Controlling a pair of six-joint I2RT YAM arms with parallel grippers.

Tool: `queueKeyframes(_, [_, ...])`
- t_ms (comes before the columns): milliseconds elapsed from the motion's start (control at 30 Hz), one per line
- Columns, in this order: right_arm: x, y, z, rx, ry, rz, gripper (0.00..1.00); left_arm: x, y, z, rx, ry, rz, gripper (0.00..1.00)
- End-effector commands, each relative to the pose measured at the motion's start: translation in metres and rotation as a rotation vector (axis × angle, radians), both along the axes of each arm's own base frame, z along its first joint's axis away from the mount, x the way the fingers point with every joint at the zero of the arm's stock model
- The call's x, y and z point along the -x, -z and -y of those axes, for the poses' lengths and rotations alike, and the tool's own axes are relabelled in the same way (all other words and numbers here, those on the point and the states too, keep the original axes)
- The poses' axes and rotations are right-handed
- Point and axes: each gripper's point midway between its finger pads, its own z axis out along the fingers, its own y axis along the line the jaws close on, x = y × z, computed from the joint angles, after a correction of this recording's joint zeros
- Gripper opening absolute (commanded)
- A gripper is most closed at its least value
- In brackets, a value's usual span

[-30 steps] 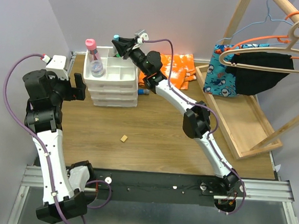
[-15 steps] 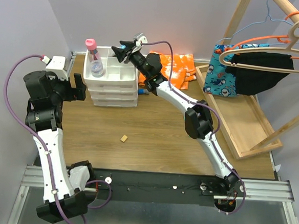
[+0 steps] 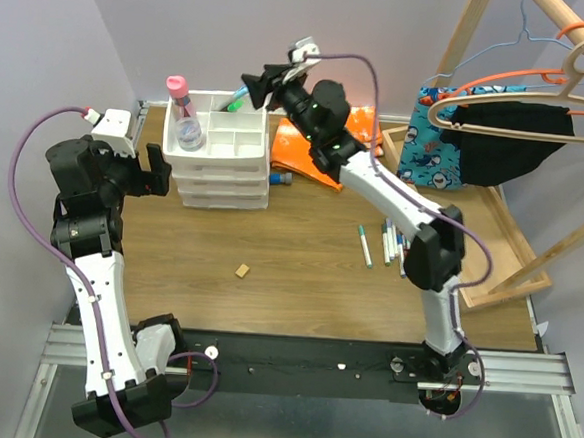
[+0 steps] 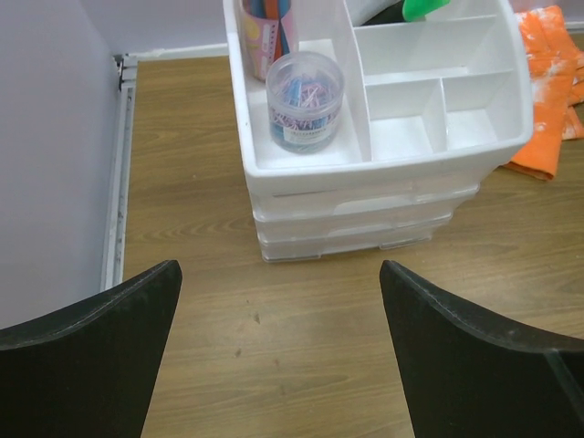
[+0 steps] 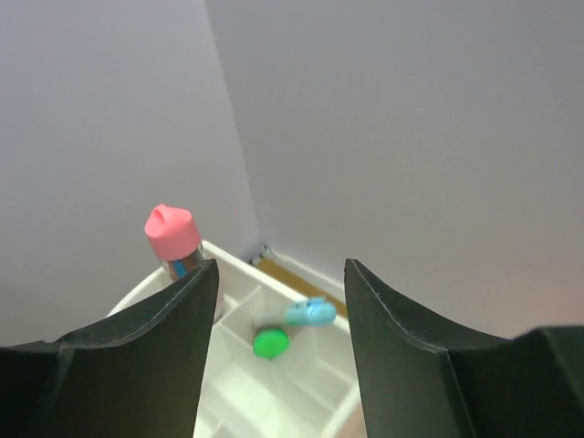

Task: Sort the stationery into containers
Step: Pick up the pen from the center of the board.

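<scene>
right tool: up over the back of the drawer unit, jaws part open, nothing between them, pointing about level above the top tray

left tool: jaws wide, empty, hanging off the worktop just left of the unit and facing it, not touching

top tray contents:
- green-capped marker in the rear compartment, leaning cap-up towards the right tool
- light-blue cap just beside the green one, same compartment; body hidden, can't tell what it belongs to
- pink-capped bottle upright in the long left compartment, at the back
- round clear jar of paper clips in front of the bottle, same compartment
- small front-right compartments show only white plastic in the left wrist view

all three drawers shut

not sorted yet:
- several white pens loose on the worktop right of centre, roughly parallel, close together, near the wooden tray and just beside the right arm's elbow
- blue-capped tube on the worktop just beside the unit's right side, at the near edge of the orange cloth

other: small tan block alone mid-worktop, well apart from everything; orange cloth bunched right of the unit, partly under the right arm
</scene>
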Motion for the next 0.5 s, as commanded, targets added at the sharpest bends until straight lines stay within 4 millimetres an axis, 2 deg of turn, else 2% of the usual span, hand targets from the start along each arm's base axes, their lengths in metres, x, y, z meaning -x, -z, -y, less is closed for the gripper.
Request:
queueKeyframes(0, [0.025,0.053,0.065,0.199,0.203,-0.399,0.66,-0.001,-0.02,0.016,-0.055,0.094,0.099,0.99])
queueKeyframes(33, [0.031,0.07,0.077,0.247,0.232,-0.446,0.67,-0.003,-0.022,0.017,-0.054,0.102,0.114,0.99])
queueKeyframes(67, [0.051,0.105,0.099,0.338,0.252,-0.526,0.67,-0.005,-0.02,0.019,-0.05,0.11,0.115,0.99])
queueKeyframes(133, [0.068,0.136,0.124,0.412,0.282,-0.581,0.68,-0.01,-0.024,0.022,-0.044,0.125,0.136,0.99])
queueKeyframes(167, [0.083,0.171,0.142,0.484,0.293,-0.651,0.68,-0.012,-0.024,0.023,-0.038,0.128,0.142,0.99])
queueKeyframes(200, [0.093,0.172,0.155,0.484,0.302,-0.679,0.68,-0.014,-0.024,0.025,-0.023,0.132,0.144,0.99])
queueKeyframes(233, [0.095,0.182,0.172,0.496,0.327,-0.727,0.68,-0.017,-0.027,0.026,-0.021,0.139,0.155,0.99])
queueKeyframes(300, [0.113,0.222,0.206,0.525,0.376,-0.927,0.68,-0.019,-0.027,0.029,-0.013,0.149,0.158,0.99])
queueKeyframes(333, [0.114,0.236,0.228,0.5,0.375,-1.023,0.66,-0.021,-0.028,0.032,-0.01,0.16,0.164,0.99])
queueKeyframes(433, [0.138,0.281,0.262,0.581,0.396,-1.145,0.63,-0.021,-0.025,0.039,-0.002,0.177,0.156,0.99])
queueKeyframes(467, [0.142,0.288,0.266,0.599,0.394,-1.154,0.63,-0.02,-0.024,0.04,0.0,0.182,0.152,0.99])
